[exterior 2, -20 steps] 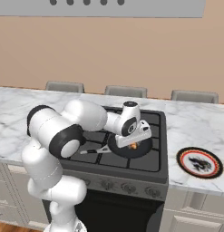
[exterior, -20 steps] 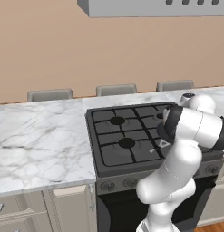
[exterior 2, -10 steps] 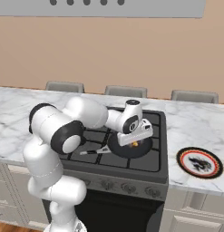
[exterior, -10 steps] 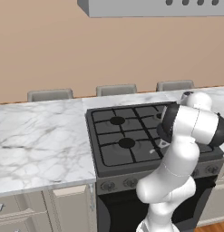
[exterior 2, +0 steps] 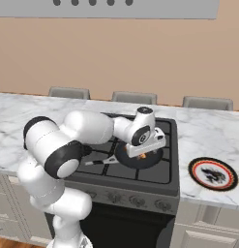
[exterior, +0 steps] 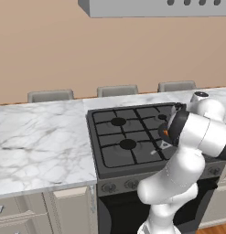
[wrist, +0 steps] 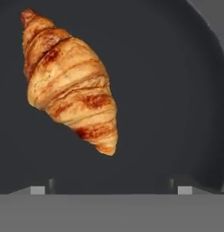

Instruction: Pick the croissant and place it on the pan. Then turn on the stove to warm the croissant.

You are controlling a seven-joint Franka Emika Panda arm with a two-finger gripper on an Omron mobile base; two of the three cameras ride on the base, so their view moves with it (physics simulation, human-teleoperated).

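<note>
The golden-brown croissant (wrist: 70, 86) lies free on the dark floor of the pan (wrist: 172, 90), up and left of centre in the hand view. My gripper (wrist: 111, 190) is open just above it, with one fingertip low at each side and nothing between them. In the right base view the pan (exterior 2: 125, 160) sits on the front right burner of the black stove (exterior 2: 164, 170), and the gripper (exterior 2: 144, 153) points down into it. A speck of orange, the croissant (exterior: 165, 133), peeks out beside my arm in the left base view.
The pan's handle (exterior 2: 99, 161) points left across the stove. Small dark knobs (exterior 2: 135, 199) line the stove front. A white plate with a red rim (exterior 2: 213, 173) sits on the marble counter (exterior: 41, 141) to the right. A range hood hangs overhead.
The jaws went from shut on the croissant to wide open, and the croissant now rests loose in the pan. The arm has barely moved.
</note>
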